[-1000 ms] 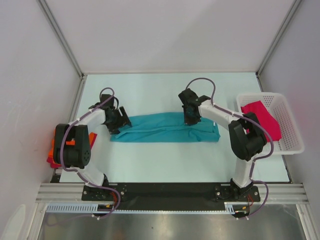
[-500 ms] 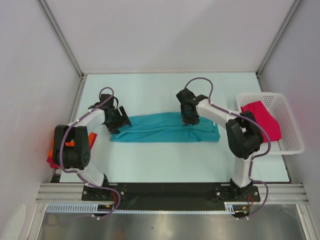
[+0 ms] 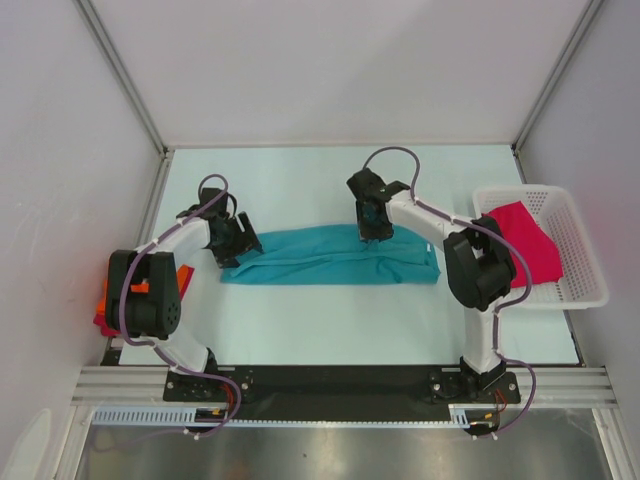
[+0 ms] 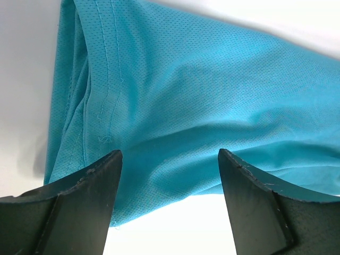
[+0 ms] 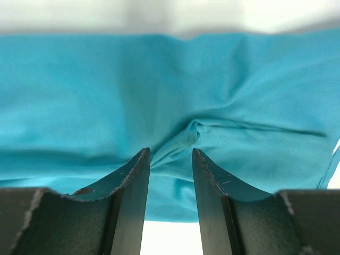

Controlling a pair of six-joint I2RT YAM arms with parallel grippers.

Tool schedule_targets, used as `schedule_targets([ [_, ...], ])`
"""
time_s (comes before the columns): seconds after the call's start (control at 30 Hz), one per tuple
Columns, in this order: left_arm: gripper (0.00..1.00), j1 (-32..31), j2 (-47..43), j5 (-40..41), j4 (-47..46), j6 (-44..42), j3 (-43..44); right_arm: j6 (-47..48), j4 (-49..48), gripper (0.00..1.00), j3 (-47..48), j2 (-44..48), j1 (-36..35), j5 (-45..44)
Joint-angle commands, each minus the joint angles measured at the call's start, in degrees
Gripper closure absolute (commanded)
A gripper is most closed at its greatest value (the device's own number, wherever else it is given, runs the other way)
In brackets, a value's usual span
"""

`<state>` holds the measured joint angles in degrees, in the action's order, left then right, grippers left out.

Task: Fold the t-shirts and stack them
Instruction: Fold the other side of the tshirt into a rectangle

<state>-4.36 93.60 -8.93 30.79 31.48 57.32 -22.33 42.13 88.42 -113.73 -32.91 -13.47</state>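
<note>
Far left, at the table's edge, orange and red shirts (image 3: pixel 101 305) lie bunched; far right, a pink shirt (image 3: pixel 522 238) fills the basket (image 3: pixel 590 297); the teal shirt (image 3: pixel 320 260) lies mid-table, folded into a long creased band; left pincer (image 3: pixel 243 247) gapes wide over its left end; right pincer (image 3: pixel 370 235), narrowly parted, sits over a pucker, gripping nothing.

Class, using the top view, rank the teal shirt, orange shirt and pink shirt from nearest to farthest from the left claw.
1. teal shirt, its left end at the left claw.
2. orange shirt, at the left edge.
3. pink shirt, far right, in the basket.
</note>
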Motion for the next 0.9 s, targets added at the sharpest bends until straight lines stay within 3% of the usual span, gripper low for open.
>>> schedule_targets([
  [0.0,0.22,-0.3,-1.8,0.9,0.0,-0.8,1.9,0.9,0.6,0.57,3.8,-1.8,0.8,-1.8],
  [0.5,0.22,-0.3,-1.7,0.6,-0.1,-1.0,2.2,0.6,-0.2,0.59,2.4,-2.7,2.2,-2.3],
  [0.6,0.22,-0.3,-1.7,0.6,0.0,-1.1,2.2,0.5,-0.3,0.66,1.8,-2.2,2.2,-2.3],
  [0.63,0.22,-0.2,-1.8,0.6,-0.1,-1.2,2.1,0.4,-0.3,0.78,1.8,-1.9,2.1,-2.3],
  [0.73,0.21,-0.3,-2.0,0.7,0.0,-1.1,2.1,0.3,-0.2,1.00,1.6,-1.3,2.1,-2.2],
  [0.87,0.22,-0.3,-2.1,0.5,-0.1,-1.2,2.2,0.2,-0.2,1.00,1.1,-0.4,2.0,-2.6],
])
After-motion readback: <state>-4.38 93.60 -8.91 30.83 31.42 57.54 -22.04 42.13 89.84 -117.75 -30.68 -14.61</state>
